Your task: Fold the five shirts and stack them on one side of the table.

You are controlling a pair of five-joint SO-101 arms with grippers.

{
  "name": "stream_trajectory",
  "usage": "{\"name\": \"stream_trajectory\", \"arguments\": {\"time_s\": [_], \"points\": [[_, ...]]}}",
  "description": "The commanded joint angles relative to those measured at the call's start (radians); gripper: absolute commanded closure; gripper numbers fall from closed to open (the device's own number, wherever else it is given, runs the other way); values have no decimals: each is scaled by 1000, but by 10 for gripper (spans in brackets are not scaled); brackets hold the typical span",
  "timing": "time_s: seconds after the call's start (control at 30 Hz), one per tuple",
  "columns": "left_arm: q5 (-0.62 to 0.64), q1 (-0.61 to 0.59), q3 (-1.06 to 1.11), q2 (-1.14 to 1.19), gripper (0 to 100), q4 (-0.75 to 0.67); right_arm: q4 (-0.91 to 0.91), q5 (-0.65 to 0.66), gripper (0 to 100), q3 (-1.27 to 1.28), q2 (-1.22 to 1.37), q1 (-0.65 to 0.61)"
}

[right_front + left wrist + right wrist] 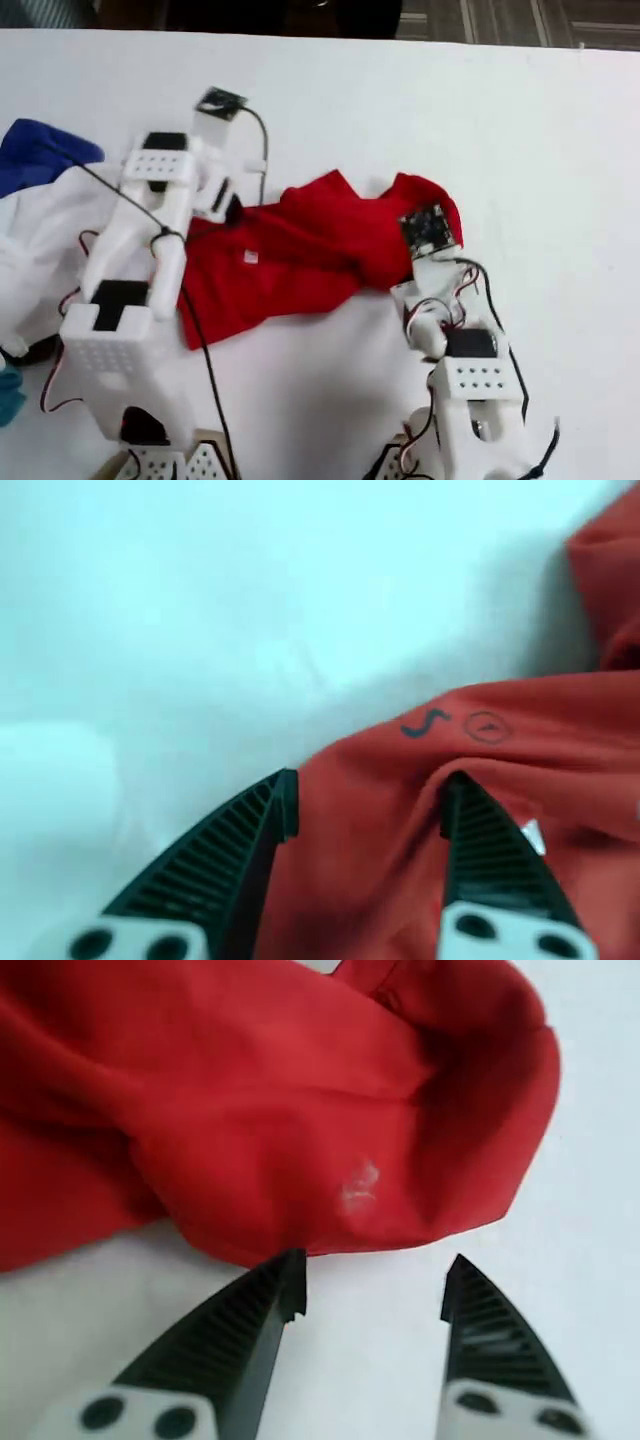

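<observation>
step: flatten the red shirt (300,255), likely before any fold
shirt: crumpled mid-surface (400,100), one side bunched up
left end effector (370,785): jaws wide, straddling the shirt edge, gripping nothing
right end effector (372,1265): wide open, empty, just off the bunched side
how: pinch edges shallow, pull apart evenly
around: white garment (30,250) and blue garment (40,150) heaped beside the left arm, snag risk

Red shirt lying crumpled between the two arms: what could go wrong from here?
The left pincer is open astride the edge of the crumpled red fabric shirt; closing may pinch several bunched layers. The right pincer, open, sits short of the folded edge and could close on bare white table.
</observation>
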Motion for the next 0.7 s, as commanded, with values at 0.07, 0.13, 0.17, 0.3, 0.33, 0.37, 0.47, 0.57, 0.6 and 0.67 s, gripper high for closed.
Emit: {"name": "stream_trajectory", "arguments": {"time_s": [0.07, 0.13, 0.17, 0.3, 0.33, 0.37, 0.47, 0.57, 0.6, 0.67], "points": [[2, -68, -125, -20, 752, 80, -199, 8, 774, 83, -28, -48], [-2, -74, -168, -20, 752, 155, -277, 8, 775, 129, -28, -58], [-21, -72, -191, -20, 752, 206, -309, 8, 775, 149, -28, -59], [-227, -43, -271, -20, 752, 405, -338, 8, 775, 164, -30, -48], [-293, -34, -286, -20, 752, 465, -338, 8, 775, 164, -30, -48], [-362, -20, -294, -20, 752, 525, -338, 8, 775, 166, -30, -50], [-496, 3, -262, -21, 752, 586, -338, 8, 775, 167, -28, -50], [-517, 17, -202, -11, 752, 563, -338, 8, 775, 167, -28, -50], [-528, 25, -177, -11, 752, 545, -338, 8, 775, 167, -28, -50], [-525, 38, -131, -11, 752, 483, -338, 8, 776, 167, -28, -50]]}}
